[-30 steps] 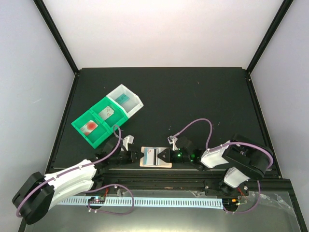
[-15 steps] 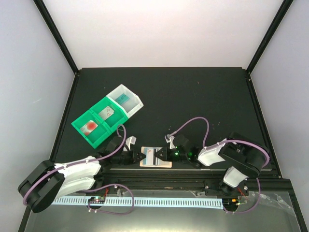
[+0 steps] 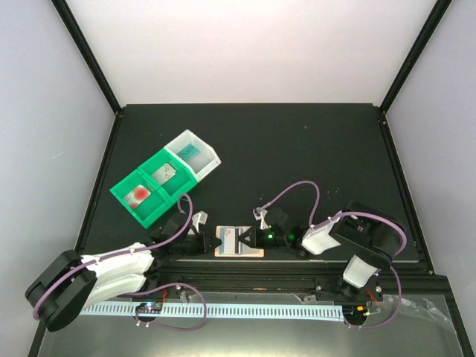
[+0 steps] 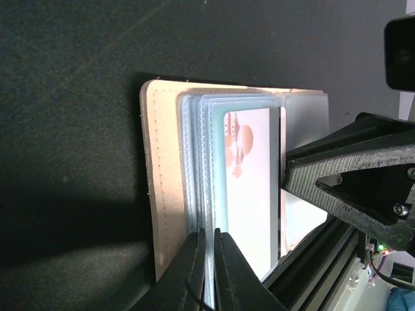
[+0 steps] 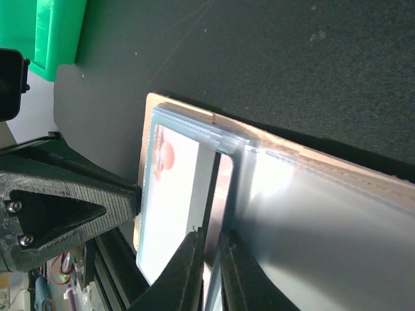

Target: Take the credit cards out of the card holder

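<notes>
The card holder point(image 3: 232, 252), peach-rimmed with pale blue sleeves, lies open at the table's near edge between both arms. My left gripper point(image 3: 219, 239) comes from the left. In the left wrist view its jaws point(image 4: 209, 237) are pinched on a pale blue sleeve edge of the card holder point(image 4: 162, 168). My right gripper point(image 3: 245, 238) comes from the right and is shut on the near edge point(image 5: 209, 241) of a white credit card with a red blotch point(image 5: 174, 194). That card sticks partly out of its sleeve and also shows in the left wrist view point(image 4: 249, 188).
A green two-compartment bin point(image 3: 128, 188) and a white bin point(image 3: 209, 156) stand at the back left. They hold a red-blotched card point(image 3: 138, 195), a pale card point(image 3: 163, 172) and a teal card point(image 3: 190, 152). A black rail point(image 3: 245, 265) runs just in front of the holder.
My right gripper has slid left over the holder. My left arm has lowered and its gripper has edged right onto the holder's left side. The holder has stayed in place.
</notes>
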Tool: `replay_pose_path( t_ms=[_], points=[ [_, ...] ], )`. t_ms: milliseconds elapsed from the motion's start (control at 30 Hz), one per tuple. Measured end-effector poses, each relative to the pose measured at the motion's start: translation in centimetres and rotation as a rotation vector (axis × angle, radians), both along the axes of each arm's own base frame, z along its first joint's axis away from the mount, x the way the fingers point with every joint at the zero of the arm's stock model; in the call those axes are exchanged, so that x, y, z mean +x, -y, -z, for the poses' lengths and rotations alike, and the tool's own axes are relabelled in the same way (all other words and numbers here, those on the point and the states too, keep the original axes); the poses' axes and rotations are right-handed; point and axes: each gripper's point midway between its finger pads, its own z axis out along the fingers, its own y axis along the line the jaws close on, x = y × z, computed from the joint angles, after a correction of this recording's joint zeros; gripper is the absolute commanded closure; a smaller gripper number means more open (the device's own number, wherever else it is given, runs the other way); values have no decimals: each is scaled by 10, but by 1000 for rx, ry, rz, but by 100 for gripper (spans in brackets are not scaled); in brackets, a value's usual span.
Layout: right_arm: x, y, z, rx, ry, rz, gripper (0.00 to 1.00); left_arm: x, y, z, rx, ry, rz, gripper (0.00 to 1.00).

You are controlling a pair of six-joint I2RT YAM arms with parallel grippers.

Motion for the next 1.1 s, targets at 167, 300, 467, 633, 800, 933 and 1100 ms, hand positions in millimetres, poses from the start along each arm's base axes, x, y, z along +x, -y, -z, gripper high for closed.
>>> replay_pose_path(
  t_ms=[167,300,467,633,800,933,1100],
  points=[
    [1,-1,2,-3,-7,6,99,-1,-2,2,6,-3,-3,94],
    [3,1,1,-14,3,13,99,-1,-3,3,10,-2,-7,95],
    [6,7,-5,-37,31,31,99,1,-4,5,23,5,-15,95],
    [6,11,-3,-59,36,33,89,1,-5,6,29,6,-16,95],
    [5,10,0,-57,33,28,85,1,-5,6,30,5,-16,95],
    [6,5,0,-34,35,22,84,1,-5,6,30,4,-17,96],
    [7,1,1,-12,22,22,93,1,-5,7,31,4,-17,96]
  ],
)
